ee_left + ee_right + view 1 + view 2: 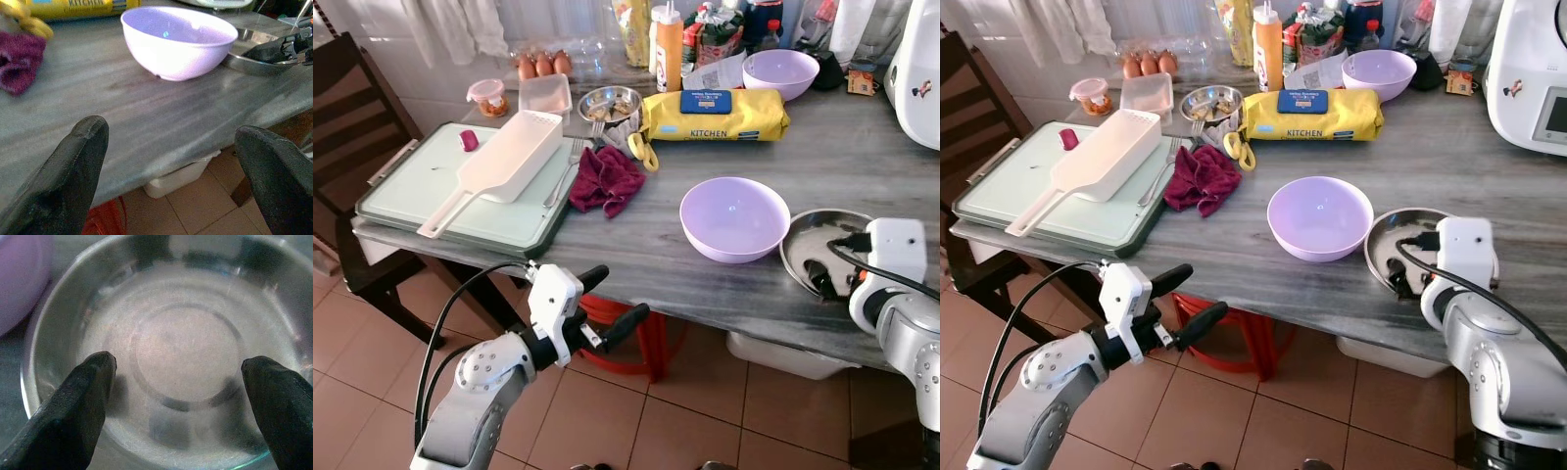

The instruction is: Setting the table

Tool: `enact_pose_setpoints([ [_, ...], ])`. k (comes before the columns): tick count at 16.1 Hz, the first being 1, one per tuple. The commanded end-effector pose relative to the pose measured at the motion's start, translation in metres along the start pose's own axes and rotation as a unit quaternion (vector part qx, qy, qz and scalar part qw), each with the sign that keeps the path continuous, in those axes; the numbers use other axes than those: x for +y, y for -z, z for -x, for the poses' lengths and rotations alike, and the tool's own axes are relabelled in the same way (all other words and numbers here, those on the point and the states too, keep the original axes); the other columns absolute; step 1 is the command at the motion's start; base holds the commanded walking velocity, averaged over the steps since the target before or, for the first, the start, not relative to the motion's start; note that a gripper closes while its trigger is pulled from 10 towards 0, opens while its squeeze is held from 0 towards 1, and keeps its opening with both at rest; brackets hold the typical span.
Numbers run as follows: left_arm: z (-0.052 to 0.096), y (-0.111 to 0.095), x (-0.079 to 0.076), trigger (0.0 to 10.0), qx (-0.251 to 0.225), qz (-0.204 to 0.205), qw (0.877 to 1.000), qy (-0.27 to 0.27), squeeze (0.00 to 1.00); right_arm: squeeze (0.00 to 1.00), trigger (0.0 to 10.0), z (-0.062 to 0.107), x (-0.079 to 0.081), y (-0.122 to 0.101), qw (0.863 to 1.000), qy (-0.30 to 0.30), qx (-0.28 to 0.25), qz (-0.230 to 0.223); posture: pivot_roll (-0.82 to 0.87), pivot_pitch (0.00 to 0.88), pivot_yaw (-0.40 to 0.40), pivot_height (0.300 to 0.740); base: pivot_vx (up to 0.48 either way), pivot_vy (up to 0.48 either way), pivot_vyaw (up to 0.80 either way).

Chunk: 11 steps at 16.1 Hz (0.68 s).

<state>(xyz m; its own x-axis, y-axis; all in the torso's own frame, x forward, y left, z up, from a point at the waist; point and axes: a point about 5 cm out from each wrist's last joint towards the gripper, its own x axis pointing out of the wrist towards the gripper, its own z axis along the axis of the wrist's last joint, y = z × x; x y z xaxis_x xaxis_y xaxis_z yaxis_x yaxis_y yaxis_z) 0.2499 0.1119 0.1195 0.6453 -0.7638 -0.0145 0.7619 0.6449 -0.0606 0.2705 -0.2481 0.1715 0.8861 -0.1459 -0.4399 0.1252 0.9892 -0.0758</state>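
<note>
- Hovering directly over the steel plate (181,352), right gripper (178,396) with fingers spread wide, both tips inside the rim; apparently lined up to take the plate by its near edge.
- Sitting at the table's (607,245) front edge, plate just beside the lilac bowl (734,217), perhaps touching it; judged close enough to be nudged during a lift.
- Held off the table's front edge, a little above the top and well apart from the plate: left gripper (607,304), fingers parted, holding nothing, seemingly idle.
</note>
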Motion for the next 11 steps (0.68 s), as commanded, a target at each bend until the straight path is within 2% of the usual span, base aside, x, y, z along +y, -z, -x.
enact_pose_setpoints([
  [1, 0.005, -0.002, 0.002, 10.0, 0.004, -0.006, 1.0, -0.006, 0.0, 0.0, 10.0, 0.0, 0.001, 0.001, 1.0, -0.009, 0.01, -0.007, -0.19, 0.169, 0.1, 0.74, 0.0, 0.0, 0.0],
  [6, 0.005, -0.003, 0.002, 10.0, 0.007, -0.007, 1.0, -0.008, 0.0, 0.0, 10.0, -0.005, 0.011, 0.0, 0.999, -0.033, 0.018, -0.021, -0.18, 0.174, 0.102, 0.74, 0.0, 0.0, 0.0],
  [11, 0.006, -0.003, 0.002, 10.0, 0.007, -0.007, 1.0, -0.011, 0.0, 0.0, 10.0, -0.01, 0.014, -0.008, 0.999, -0.036, -0.007, -0.023, -0.18, 0.175, 0.101, 0.74, 0.0, 0.0, 0.0],
])
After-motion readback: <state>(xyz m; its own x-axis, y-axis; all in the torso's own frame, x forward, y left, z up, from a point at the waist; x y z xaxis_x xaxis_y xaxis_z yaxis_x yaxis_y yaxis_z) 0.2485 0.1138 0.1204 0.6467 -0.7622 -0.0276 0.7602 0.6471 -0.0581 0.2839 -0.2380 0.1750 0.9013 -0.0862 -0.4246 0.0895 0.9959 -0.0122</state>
